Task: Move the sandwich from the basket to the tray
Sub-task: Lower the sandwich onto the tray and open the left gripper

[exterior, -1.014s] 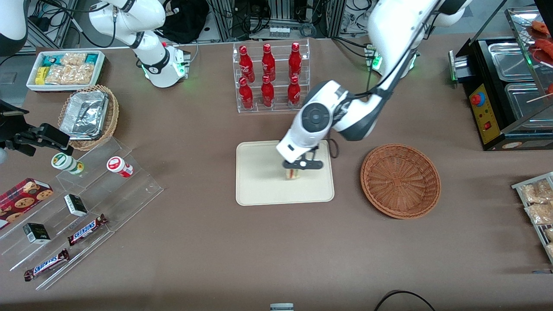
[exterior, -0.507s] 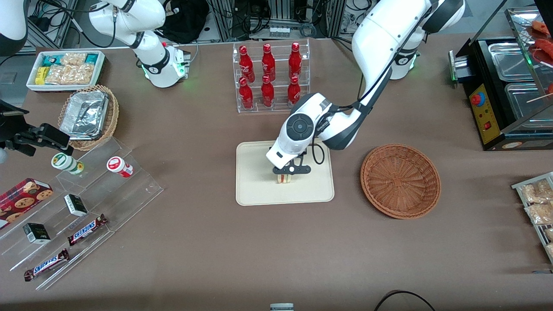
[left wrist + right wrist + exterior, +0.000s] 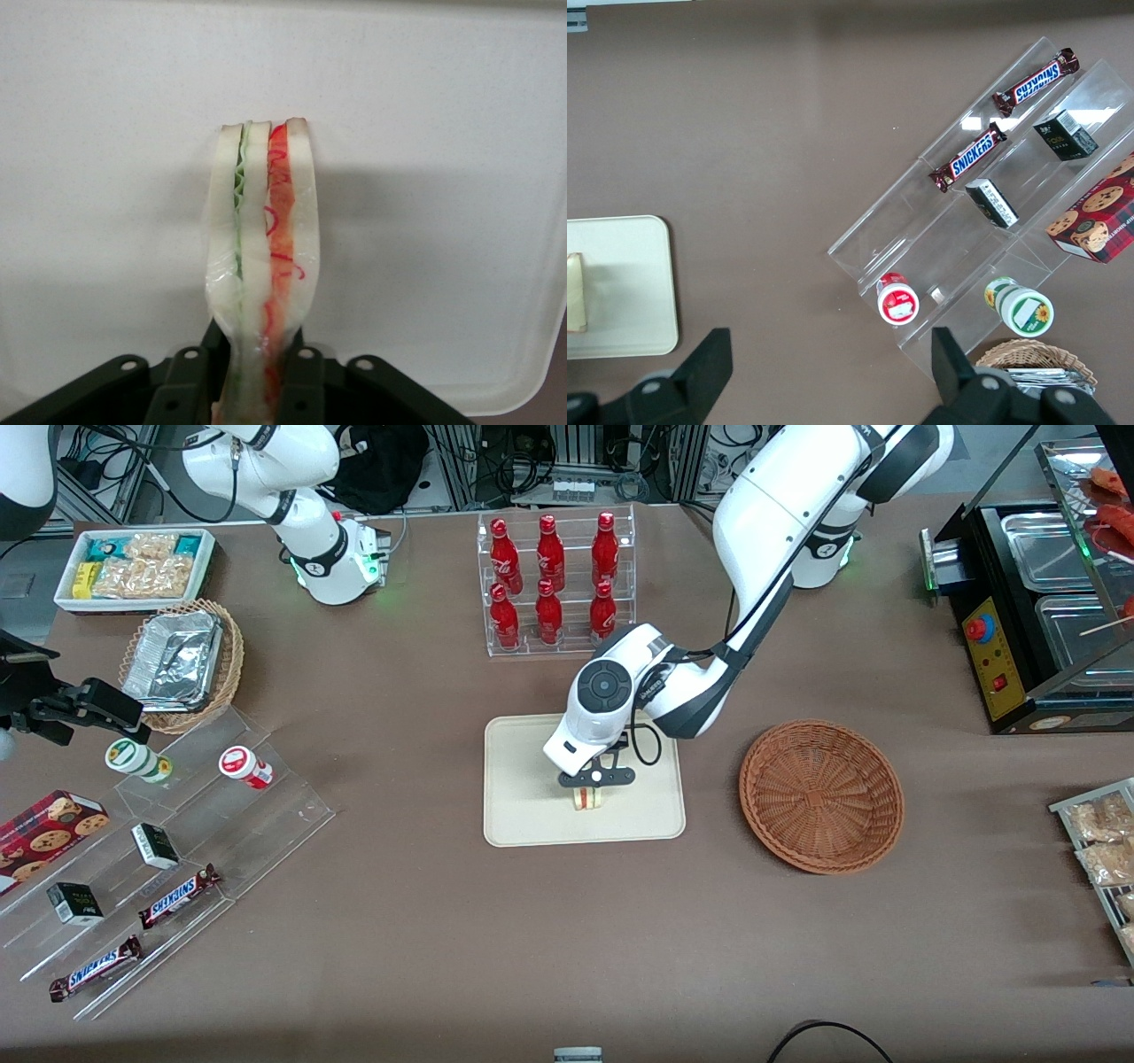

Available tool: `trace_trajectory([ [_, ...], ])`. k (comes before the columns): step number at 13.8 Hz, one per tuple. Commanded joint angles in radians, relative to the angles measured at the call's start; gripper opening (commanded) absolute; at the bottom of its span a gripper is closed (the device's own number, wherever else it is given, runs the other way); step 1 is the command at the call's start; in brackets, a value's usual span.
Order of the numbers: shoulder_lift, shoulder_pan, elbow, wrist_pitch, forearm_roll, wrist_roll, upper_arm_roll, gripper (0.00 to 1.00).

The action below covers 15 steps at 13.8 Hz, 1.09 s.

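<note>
The sandwich (image 3: 587,797) (image 3: 261,230), a white-bread wedge with green and red-orange filling, stands on edge over the middle of the cream tray (image 3: 523,815) (image 3: 425,133). My gripper (image 3: 594,786) (image 3: 257,390) is above the tray and shut on the sandwich, its black fingers (image 3: 301,381) pinching the bread's two flat sides. Whether the sandwich touches the tray surface I cannot tell. The reddish-brown wicker basket (image 3: 821,794) sits beside the tray toward the working arm's end and holds nothing. In the right wrist view, a corner of the tray (image 3: 629,292) shows with the sandwich (image 3: 574,292) at its edge.
A clear rack of red bottles (image 3: 554,584) stands farther from the front camera than the tray. Toward the parked arm's end are a clear stepped display (image 3: 177,841) with snack bars and cups, a tan basket of foil containers (image 3: 182,664) and a white snack bin (image 3: 133,567). A black warmer (image 3: 1036,620) stands at the working arm's end.
My gripper has carried the sandwich a short way across the tray toward the parked arm's end and lower toward the tray surface. It stays shut on the sandwich.
</note>
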Motion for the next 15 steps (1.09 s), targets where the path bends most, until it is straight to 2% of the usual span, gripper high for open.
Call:
trace_trajectory([
  [1,-0.010,-0.019,0.022,-0.002,0.017,-0.035,0.017,1.00],
  [4,-0.091,-0.010,0.017,-0.054,0.006,-0.075,0.017,1.00],
  [8,-0.287,0.024,0.014,-0.294,0.006,-0.133,0.020,1.00],
  [15,-0.574,0.222,0.013,-0.632,0.019,-0.060,0.033,1.00],
])
